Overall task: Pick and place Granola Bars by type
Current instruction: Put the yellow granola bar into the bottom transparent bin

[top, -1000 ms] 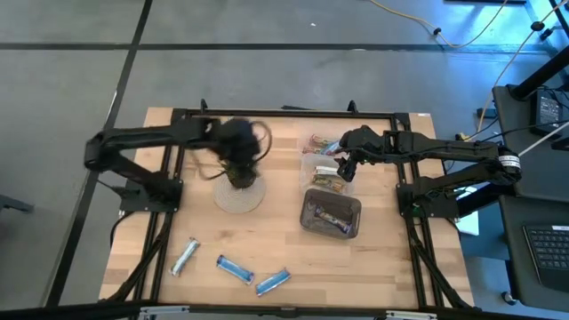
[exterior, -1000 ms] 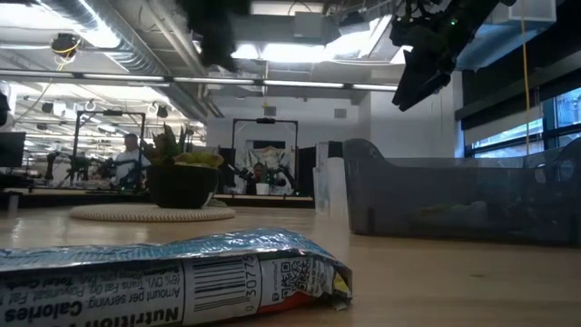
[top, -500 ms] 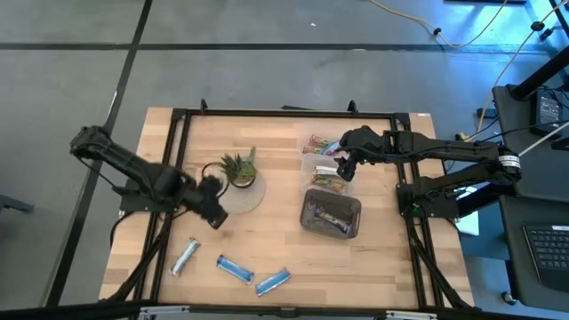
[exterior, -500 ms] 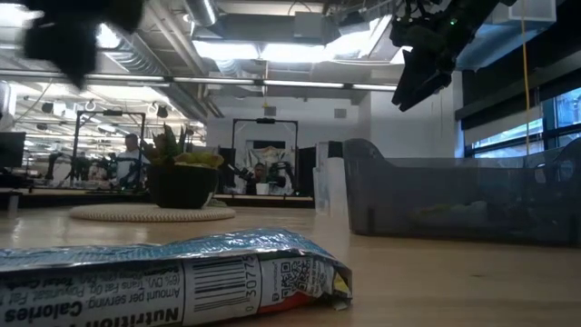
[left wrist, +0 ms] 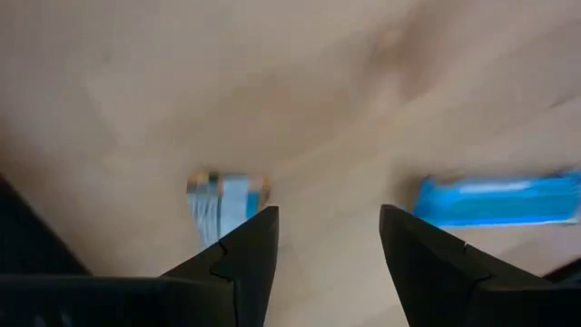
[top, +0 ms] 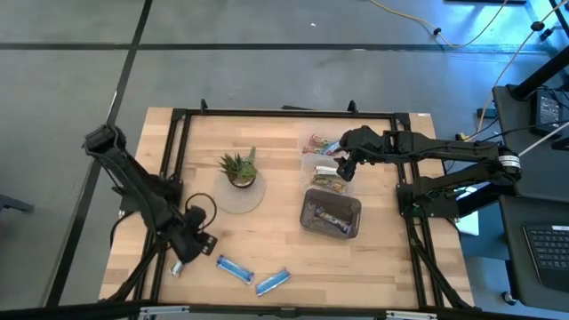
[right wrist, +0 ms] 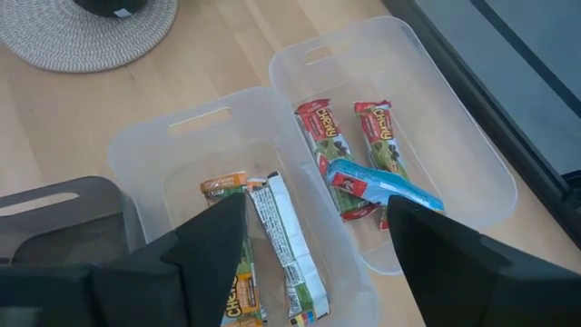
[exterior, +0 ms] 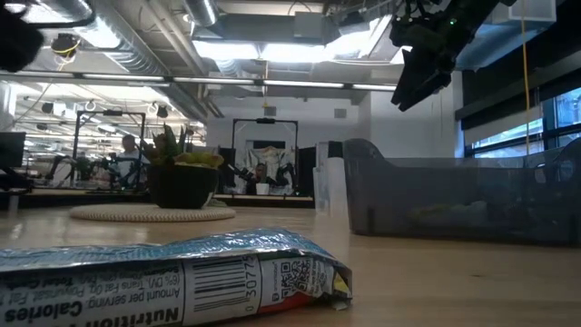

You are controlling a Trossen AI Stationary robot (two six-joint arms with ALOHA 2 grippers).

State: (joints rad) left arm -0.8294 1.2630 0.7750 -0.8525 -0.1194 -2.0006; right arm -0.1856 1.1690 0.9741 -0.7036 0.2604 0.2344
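high view showed the left pincer [top: 185, 252] low over the near left part of the wooden surface [top: 276, 231], directly above a silvery-blue granola bar [top: 177, 265] lying flat there; its jaws stood open and empty, and in the left wrist view that same bar [left wrist: 222, 200] lay just beyond one fingertip, not touched. two blue bars lay further right along the near edge, one [top: 236, 268] beside the silvery one and another [top: 273, 281] past it. the right pincer [top: 346, 165] hung above the clear bins in the right half, jaws apart and holding nothing. right wrist view looked down into two clear bins: the farther bin [right wrist: 472, 154] held red-and-green bars [right wrist: 323, 136] with a blue bar [right wrist: 386, 186] lying across them, and the nearer bin [right wrist: 136, 154] held tan-and-green bars [right wrist: 286, 245]. a dark grey bin [top: 331, 214] sat nearest the front with more wrapped bars inside, colours unclear. a potted plant [top: 240, 168] stood on a round woven mat [top: 238, 196], well apart from both pincers.
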